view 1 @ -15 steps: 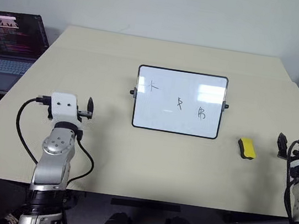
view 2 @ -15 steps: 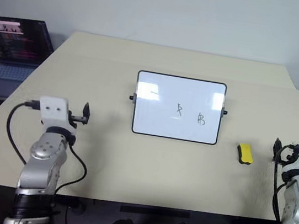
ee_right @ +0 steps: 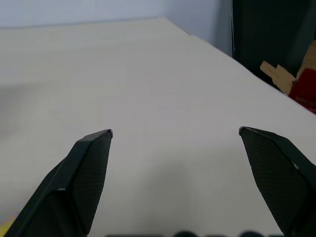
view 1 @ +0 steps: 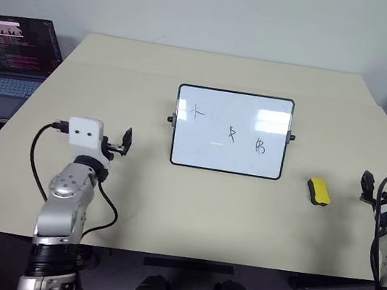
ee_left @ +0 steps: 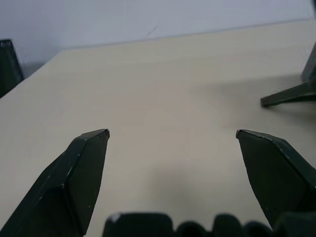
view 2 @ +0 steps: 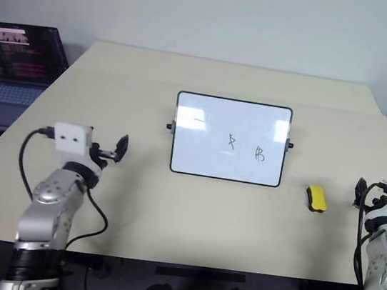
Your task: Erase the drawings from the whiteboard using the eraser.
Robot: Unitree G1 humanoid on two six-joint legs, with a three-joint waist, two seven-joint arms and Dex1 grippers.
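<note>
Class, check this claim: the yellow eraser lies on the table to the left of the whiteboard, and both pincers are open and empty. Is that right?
Not quite. The eraser lies right of the whiteboard, as the left eye view shows. The left pincer and right pincer are indeed open and empty.

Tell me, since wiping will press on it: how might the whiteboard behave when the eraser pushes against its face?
The whiteboard stands tilted on a thin frame with small side knobs, so it may swivel or tip backward. Nothing braces it on the smooth table, so it could also slide. The open left gripper hangs beside it, free to steady it while the eraser wipes the drawings.
</note>
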